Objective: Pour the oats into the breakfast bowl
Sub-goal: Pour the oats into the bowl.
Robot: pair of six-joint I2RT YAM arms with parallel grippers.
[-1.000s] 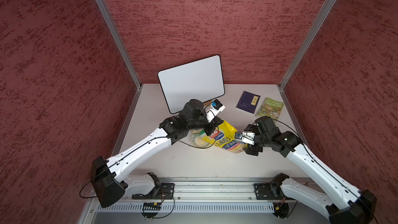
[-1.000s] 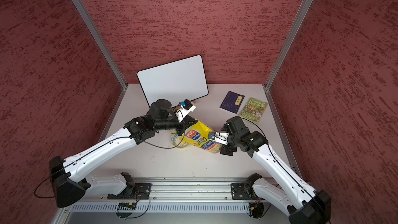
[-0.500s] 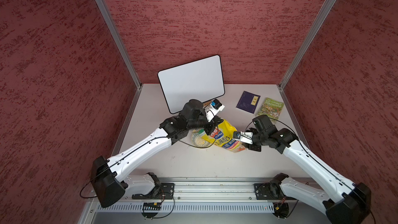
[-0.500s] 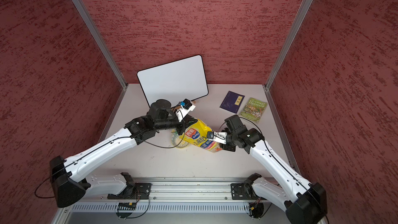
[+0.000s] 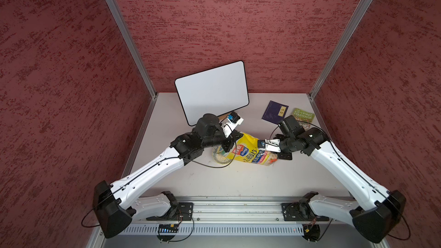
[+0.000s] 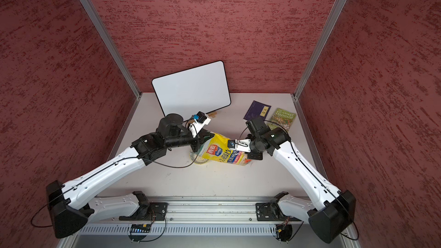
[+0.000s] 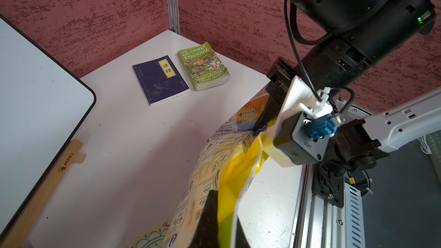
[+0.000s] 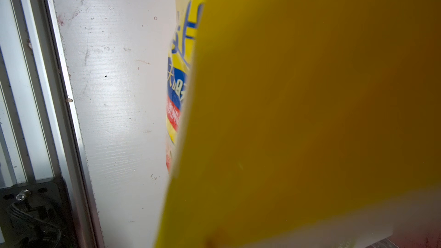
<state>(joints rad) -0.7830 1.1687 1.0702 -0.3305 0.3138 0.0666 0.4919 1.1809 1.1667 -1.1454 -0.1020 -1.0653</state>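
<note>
The yellow oats bag (image 5: 250,154) lies tilted with its mouth over the breakfast bowl (image 5: 220,161). No oats lie yet in that blue-rimmed bowl, which also shows in a top view (image 6: 199,161). My left gripper (image 5: 232,143) is shut on the bag's top edge, and its dark fingers (image 7: 210,213) pinch the yellow fold in the left wrist view. My right gripper (image 5: 267,148) is shut on the bag's bottom end, where its black finger (image 7: 265,113) presses the creased corner. Yellow bag (image 8: 310,115) fills the right wrist view and hides the jaws there.
A white board (image 5: 212,91) leans on the back wall on a wooden stand (image 7: 47,182). A dark blue book (image 5: 274,114) and a green book (image 5: 303,115) lie at the back right. The aluminium rail (image 5: 238,206) runs along the table's front edge.
My right gripper has closed on the bag's bottom end. The left arm and the bag's mouth have stayed over the bowl.
</note>
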